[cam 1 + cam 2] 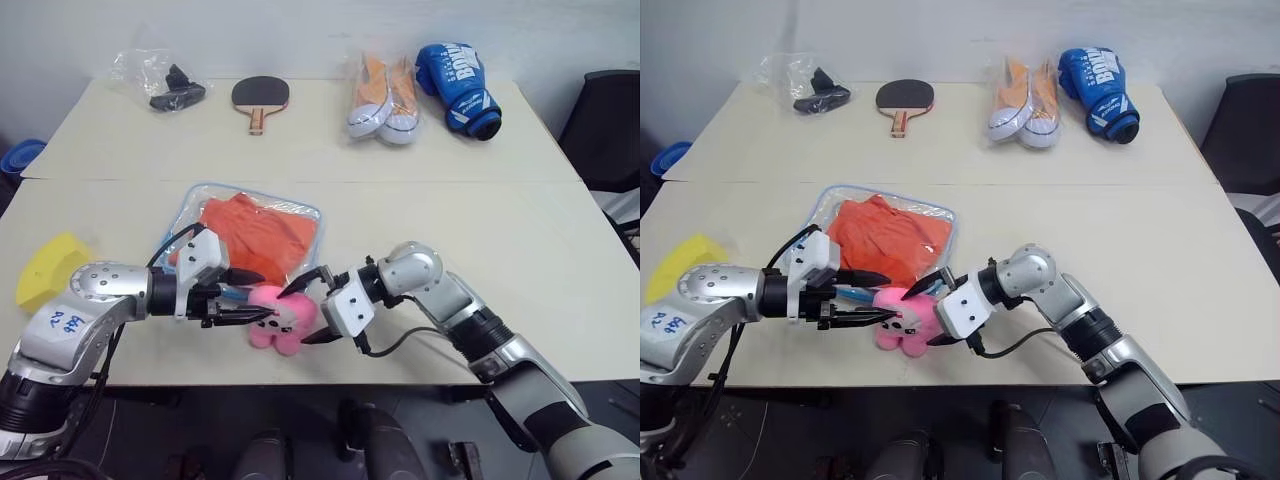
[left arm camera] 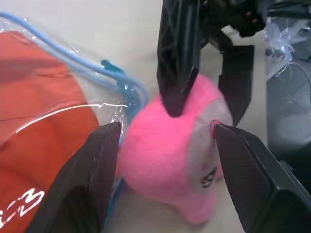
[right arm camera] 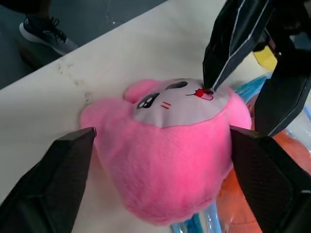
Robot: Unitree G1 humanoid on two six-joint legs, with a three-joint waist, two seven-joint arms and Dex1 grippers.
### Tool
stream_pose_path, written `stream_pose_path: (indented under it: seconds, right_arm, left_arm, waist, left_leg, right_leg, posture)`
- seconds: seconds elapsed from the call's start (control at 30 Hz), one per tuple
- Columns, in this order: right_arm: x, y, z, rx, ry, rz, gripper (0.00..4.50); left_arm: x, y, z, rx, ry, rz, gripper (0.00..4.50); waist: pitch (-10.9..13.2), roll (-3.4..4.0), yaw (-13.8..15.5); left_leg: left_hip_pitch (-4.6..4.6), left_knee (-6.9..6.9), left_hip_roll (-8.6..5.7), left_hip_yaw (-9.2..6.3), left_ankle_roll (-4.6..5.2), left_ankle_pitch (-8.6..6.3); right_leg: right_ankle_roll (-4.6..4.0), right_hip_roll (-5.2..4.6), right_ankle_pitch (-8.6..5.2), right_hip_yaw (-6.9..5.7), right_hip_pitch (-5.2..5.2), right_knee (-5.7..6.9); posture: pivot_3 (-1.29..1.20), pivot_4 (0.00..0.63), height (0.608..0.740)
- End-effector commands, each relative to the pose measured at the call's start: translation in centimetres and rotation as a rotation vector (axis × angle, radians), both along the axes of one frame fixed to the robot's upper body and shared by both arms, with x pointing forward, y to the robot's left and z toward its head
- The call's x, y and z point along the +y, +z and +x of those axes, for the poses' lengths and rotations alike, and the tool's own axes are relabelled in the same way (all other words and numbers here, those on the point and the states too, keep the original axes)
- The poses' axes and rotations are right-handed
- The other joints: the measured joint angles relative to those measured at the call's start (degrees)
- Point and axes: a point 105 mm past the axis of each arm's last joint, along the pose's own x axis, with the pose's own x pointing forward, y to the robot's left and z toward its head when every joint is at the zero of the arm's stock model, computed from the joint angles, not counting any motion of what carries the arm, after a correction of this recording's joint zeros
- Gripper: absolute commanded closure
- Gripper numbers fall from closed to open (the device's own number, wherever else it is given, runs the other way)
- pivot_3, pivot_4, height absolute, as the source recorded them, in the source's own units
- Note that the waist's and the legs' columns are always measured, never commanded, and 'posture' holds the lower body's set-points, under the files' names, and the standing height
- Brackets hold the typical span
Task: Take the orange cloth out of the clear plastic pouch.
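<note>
Clear plastic pouch (image 1: 195,205) was glossy, wrinkled, blue-edged – orange cloth (image 1: 262,232) inside was soft, matt, folded. Pink charm (image 3: 170,145) was fuzzy plush. Table (image 1: 560,250) was smooth, matt – gripper fingers (image 2: 177,58) were black hard plastic.

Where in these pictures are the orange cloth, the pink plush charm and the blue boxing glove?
orange cloth (image 1: 262,232), left eye view, middle of its folds.
pink plush charm (image 3: 167,162), right wrist view, fuzzy body.
blue boxing glove (image 1: 455,88), left eye view, its back.

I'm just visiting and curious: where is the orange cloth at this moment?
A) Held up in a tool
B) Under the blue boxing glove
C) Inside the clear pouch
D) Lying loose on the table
C: the orange cloth lies folded behind the plastic of the clear pouch, on the table.
</note>
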Motion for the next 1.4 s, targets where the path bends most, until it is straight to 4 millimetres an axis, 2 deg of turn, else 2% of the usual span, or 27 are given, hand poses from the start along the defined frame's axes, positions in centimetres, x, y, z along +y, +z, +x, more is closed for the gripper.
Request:
stream_pose_path:
  seconds: [0.03, 0.23, 0.37, 0.4, 0.43, 0.57, 0.7, 0.77, 1.0, 1.4]
  right_arm:
    - [-0.3, 1.0, -0.2, -0.051, 0.003, 0.033, 0.34]
    - [-1.2, 1.6, -0.1, -0.114, -0.03, 0.044, 0.34]
    - [-2.5, 4.1, -0.1, -0.148, -0.091, 0.102, 0.34]
    - [-3.0, 4.6, 0.0, -0.139, -0.114, 0.113, 0.29]
    - [-3.6, 4.9, 0.1, -0.116, -0.147, 0.12, 0.29]
    - [-5.4, 4.7, 1.3, -0.022, -0.285, 0.124, 0.29]
    - [-4.6, 3.8, 2.7, -0.046, -0.328, 0.117, 0.29]
    - [-3.6, 3.6, 3.2, -0.046, -0.335, 0.138, 0.29]
    - [-0.2, 3.2, 3.9, -0.054, -0.284, 0.168, 0.29]
    - [2.3, 2.4, 3.4, -0.015, -0.22, 0.183, 0.29]
  left_arm:
    - [-1.3, 0.0, 0.2, -0.014, -0.067, -0.007, 1.25]
    - [-2.0, -1.9, 0.2, 0.033, -0.15, 0.066, 1.25]
    - [-1.5, -2.6, 0.3, 0.035, -0.167, 0.117, 1.25]
    - [-1.5, -2.6, 0.4, 0.033, -0.166, 0.119, 1.68]
    - [-1.4, -2.6, 0.3, 0.032, -0.172, 0.118, 1.9]
    - [-0.9, -2.4, -0.4, 0.019, -0.198, 0.132, 3.13]
    - [-0.6, -1.6, -0.8, 0.003, -0.178, 0.099, 4.19]
    - [-0.5, -1.4, -1.1, 0.005, -0.172, 0.092, 4.44]
    - [-0.1, -1.3, -3.0, 0.032, -0.174, 0.099, 4.44]
    - [0.1, -0.8, -2.8, 0.01, -0.118, 0.088, 4.44]
  waist:
    - [0.0, 0.0, 0.1]
    - [0.0, 0.0, 0.1]
    - [0.0, 0.0, 0.2]
    - [0.0, 0.0, 0.2]
    - [0.0, 0.0, 0.2]
    - [0.0, -0.01, 0.1]
    - [0.0, -0.01, -0.2]
    - [0.0, -0.01, -0.4]
    - [0.0, 0.0, -1.1]
    - [0.0, 0.0, -1.2]
  left_leg:
    - [0.0, 0.0, 0.0, 0.01, 0.0, 0.0]
    - [-0.01, 0.02, 0.0, 0.01, 0.0, 0.0]
    - [0.0, 0.02, 0.0, 0.02, 0.0, 0.0]
    - [-0.01, 0.03, 0.0, 0.01, 0.01, 0.0]
    - [0.0, 0.03, 0.0, 0.01, 0.01, 0.0]
    - [0.0, 0.03, 0.01, -0.01, 0.03, -0.01]
    - [0.05, 0.01, 0.05, 0.06, 0.03, -0.01]
    - [0.07, 0.0, 0.05, 0.05, 0.03, -0.01]
    - [0.0, -0.01, 0.06, -0.02, 0.03, -0.01]
    - [-0.01, 0.0, 0.05, -0.07, 0.03, -0.01]
  right_leg:
    - [0.0, 0.0, 0.0, 0.0, 0.0, 0.0]
    - [0.0, -0.01, 0.0, 0.0, 0.0, 0.01]
    - [0.0, -0.01, 0.0, 0.01, 0.0, 0.02]
    - [0.0, -0.01, 0.0, 0.0, 0.0, 0.02]
    - [0.0, -0.01, 0.0, 0.0, 0.01, 0.02]
    - [0.0, -0.02, 0.0, 0.0, 0.02, 0.0]
    - [-0.03, 0.02, -0.02, 0.04, 0.02, 0.05]
    - [-0.05, 0.02, -0.03, 0.04, 0.01, 0.09]
    - [-0.05, 0.0, -0.03, 0.0, -0.01, 0.05]
    - [-0.06, -0.02, -0.03, -0.01, -0.01, 0.05]
  posture:
    - [0.0, 0.15, 0.74]
    - [0.0, 0.15, 0.74]
    - [0.0, 0.15, 0.74]
    - [0.0, 0.15, 0.74]
    - [0.0, 0.15, 0.74]
    - [0.0, 0.15, 0.74]
    - [0.0, 0.15, 0.74]
    - [0.0, 0.15, 0.74]
    - [0.0, 0.15, 0.74]
    - [0.0, 0.15, 0.74]
